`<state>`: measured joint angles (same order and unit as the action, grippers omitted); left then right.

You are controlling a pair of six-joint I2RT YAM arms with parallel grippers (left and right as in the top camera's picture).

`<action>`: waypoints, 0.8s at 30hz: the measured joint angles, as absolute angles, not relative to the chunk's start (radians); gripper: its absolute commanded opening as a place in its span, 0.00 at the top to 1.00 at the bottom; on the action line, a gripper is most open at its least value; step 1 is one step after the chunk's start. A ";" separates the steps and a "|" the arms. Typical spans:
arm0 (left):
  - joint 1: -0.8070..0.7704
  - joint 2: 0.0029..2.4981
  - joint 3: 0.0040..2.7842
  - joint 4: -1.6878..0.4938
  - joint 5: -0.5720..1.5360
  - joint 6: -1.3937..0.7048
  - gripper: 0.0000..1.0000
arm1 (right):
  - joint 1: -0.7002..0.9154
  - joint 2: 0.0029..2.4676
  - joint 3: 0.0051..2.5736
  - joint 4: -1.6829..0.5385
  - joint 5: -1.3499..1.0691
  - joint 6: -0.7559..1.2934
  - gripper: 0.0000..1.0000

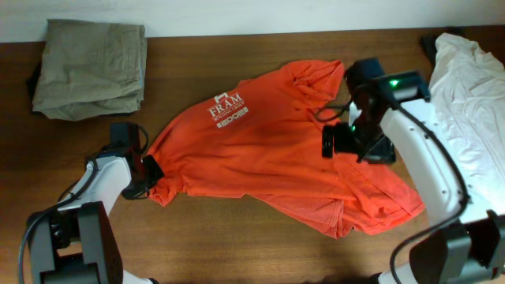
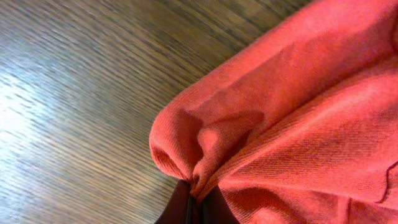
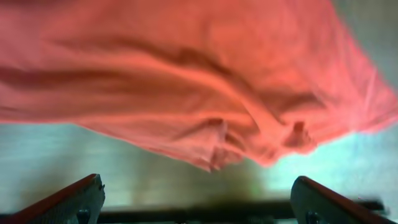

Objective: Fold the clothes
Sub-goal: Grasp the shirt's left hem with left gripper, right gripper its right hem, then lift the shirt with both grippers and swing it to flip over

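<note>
The red-orange T-shirt point(image 1: 276, 162) lies spread and rumpled across the middle of the wooden table, white lettering point(image 1: 227, 110) facing up. My left gripper point(image 1: 151, 170) is shut on the shirt's left edge; in the left wrist view the black jaws point(image 2: 194, 202) pinch a bunched fold of the cloth point(image 2: 298, 124). My right gripper point(image 1: 341, 142) hovers over the shirt's right part. In the right wrist view its fingers point(image 3: 196, 202) are wide apart and empty, with the shirt point(image 3: 186, 74) ahead of them.
A folded olive-tan garment point(image 1: 91, 67) lies at the back left. A white crumpled cloth point(image 1: 473, 102) lies at the right edge. Bare wood table point(image 1: 221, 237) runs along the front and at the left point(image 2: 81, 93).
</note>
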<state>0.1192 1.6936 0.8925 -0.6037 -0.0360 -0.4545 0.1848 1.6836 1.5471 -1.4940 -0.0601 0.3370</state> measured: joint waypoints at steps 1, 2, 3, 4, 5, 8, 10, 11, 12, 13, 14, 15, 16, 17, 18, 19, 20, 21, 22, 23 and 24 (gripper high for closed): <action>0.119 1.694 0.892 -0.603 -0.020 -0.455 0.99 | 0.185 1.688 1.465 -1.485 -0.056 0.363 0.01; 0.119 1.694 0.892 -0.602 -0.004 -0.455 0.99 | 0.185 1.690 1.401 -1.479 -0.064 0.377 0.01; 0.119 1.694 0.892 -0.598 0.006 -0.455 0.99 | 0.186 1.685 1.314 -1.445 -0.099 0.389 0.01; 0.119 1.694 0.892 -0.596 0.019 -0.455 0.99 | 0.192 1.683 1.248 -1.423 -0.118 0.392 0.01; 0.119 1.695 0.892 -0.596 0.025 -0.455 1.00 | 0.205 1.676 1.193 -1.378 -0.146 0.393 0.01; 0.119 1.695 0.893 -0.580 0.046 -0.455 1.00 | 0.291 1.670 1.073 -1.290 -0.212 0.409 0.05; 0.119 1.695 0.893 -0.579 0.053 -0.455 1.00 | 0.304 1.663 1.015 -1.238 -0.223 0.419 0.14; 0.119 1.695 0.893 -0.578 0.054 -0.455 1.00 | 0.304 1.660 0.974 -1.193 -0.227 0.424 0.15; 0.119 1.695 0.893 -0.579 0.054 -0.455 0.99 | 0.304 1.658 0.941 -1.161 -0.229 0.429 0.19; 0.119 1.695 0.893 -0.579 0.055 -0.455 0.99 | 0.304 1.658 0.916 -1.135 -0.230 0.437 0.20; 0.119 1.695 0.893 -0.579 0.056 -0.455 0.99 | 0.304 1.657 0.900 -1.109 -0.230 0.440 0.22; 0.119 1.695 0.893 -0.578 0.056 -0.455 0.99 | 0.304 1.657 0.890 -1.083 -0.231 0.442 0.24; 0.119 1.695 0.893 -0.578 0.056 -0.455 0.99 | 0.304 1.656 0.878 -1.053 -0.231 0.443 0.31; 0.119 1.695 0.893 -0.578 0.056 -0.455 0.99 | 0.304 1.655 0.872 -1.027 -0.230 0.442 0.32; 0.119 1.695 0.893 -0.578 0.056 -0.455 0.99 | 0.304 1.655 0.870 -1.021 -0.231 0.445 0.33; 0.119 1.695 0.893 -0.578 0.056 -0.455 0.99 | 0.304 1.655 0.868 -1.015 -0.227 0.445 0.40; 0.119 1.695 0.893 -0.578 0.056 -0.455 0.99 | 0.304 1.655 0.867 -1.015 -0.219 0.446 0.48; 0.119 1.695 0.893 -0.578 0.056 -0.455 0.99 | 0.304 1.655 0.867 -1.013 -0.215 0.444 0.57; 0.119 1.695 0.893 -0.578 0.056 -0.455 0.99 | 0.304 1.655 0.867 -1.013 -0.207 0.446 0.57; 0.119 1.695 0.893 -0.578 0.056 -0.455 0.99 | 0.304 1.655 0.867 -1.012 -0.204 0.447 0.57; 0.119 1.695 0.893 -0.578 0.056 -0.455 0.99 | 0.304 1.655 0.867 -1.012 -0.199 0.445 0.57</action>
<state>0.1192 1.6947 0.8928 -0.5781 0.0559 -0.4545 0.3038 1.6554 0.8673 -1.0122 -0.1986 0.4450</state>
